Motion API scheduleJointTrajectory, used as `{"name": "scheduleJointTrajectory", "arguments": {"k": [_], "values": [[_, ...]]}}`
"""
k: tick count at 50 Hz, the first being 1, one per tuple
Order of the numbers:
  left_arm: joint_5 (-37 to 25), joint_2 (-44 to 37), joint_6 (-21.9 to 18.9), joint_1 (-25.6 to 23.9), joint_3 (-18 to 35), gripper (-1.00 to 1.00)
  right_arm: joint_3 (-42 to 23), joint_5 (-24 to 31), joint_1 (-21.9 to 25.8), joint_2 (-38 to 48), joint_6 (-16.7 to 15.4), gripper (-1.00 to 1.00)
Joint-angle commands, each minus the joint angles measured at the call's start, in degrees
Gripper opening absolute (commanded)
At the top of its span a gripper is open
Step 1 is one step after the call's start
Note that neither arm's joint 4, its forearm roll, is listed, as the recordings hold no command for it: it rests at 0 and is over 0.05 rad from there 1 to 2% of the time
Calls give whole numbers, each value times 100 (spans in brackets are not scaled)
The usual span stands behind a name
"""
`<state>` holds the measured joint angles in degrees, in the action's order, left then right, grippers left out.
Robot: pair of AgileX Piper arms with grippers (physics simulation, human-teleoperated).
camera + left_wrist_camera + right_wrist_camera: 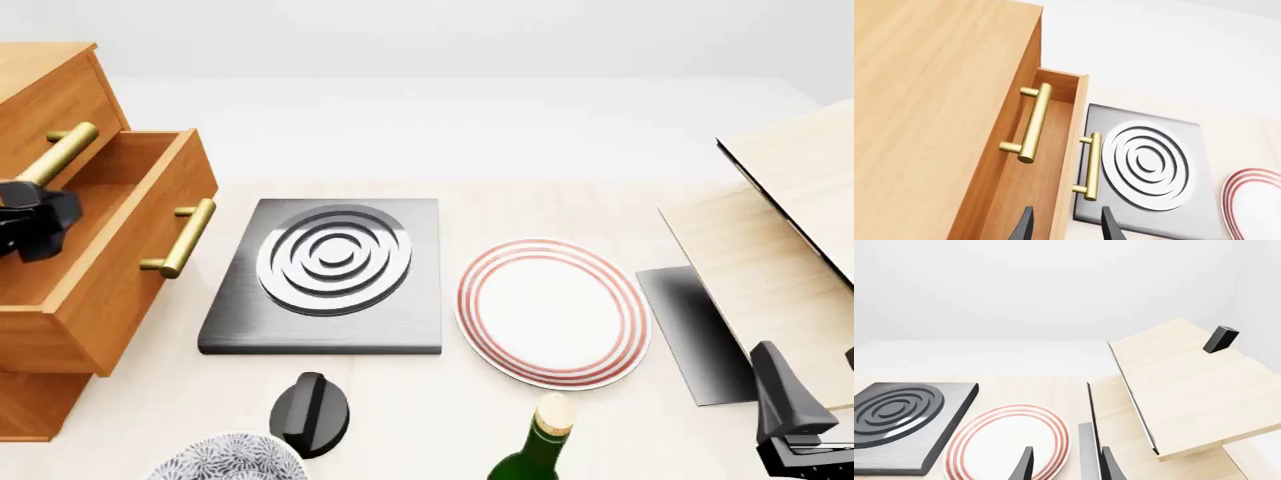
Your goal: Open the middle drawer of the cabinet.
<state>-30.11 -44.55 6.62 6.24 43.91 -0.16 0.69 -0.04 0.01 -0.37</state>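
The orange-brown cabinet (47, 85) stands at the table's left edge. Its middle drawer (127, 285) is pulled well out, its box open on top, its brass bar handle (180, 238) facing the hob. The top drawer's brass handle (56, 155) sits above it. My left gripper (34, 222) hovers over the open drawer box, behind its front. In the left wrist view the cabinet (927, 100), the drawer's front (1075, 135) and its handle (1091, 166) show; the left gripper (1065, 227) is open and empty. My right gripper (794, 410) is open and empty at the near right, and it also shows in the right wrist view (1065, 465).
A black hob slab with ring grooves (327, 270) lies right of the drawer. A red-rimmed white plate (554, 310), a green bottle (541, 450), a black knob (314, 410) and a patterned bowl (220, 462) are nearer. Pale beige boards (787, 190) and a dark slab (687, 330) stand at right.
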Motion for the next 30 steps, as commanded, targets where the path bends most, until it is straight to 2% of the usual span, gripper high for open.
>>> {"name": "scheduleJointTrajectory", "arguments": {"k": [1, 30], "values": [[194, -169, 144, -11, -130, 100, -8, -18, -1, 0, 7, 100], [440, -420, 161, -17, -484, 100, -8, -18, 1, 0, 7, 100]]}}
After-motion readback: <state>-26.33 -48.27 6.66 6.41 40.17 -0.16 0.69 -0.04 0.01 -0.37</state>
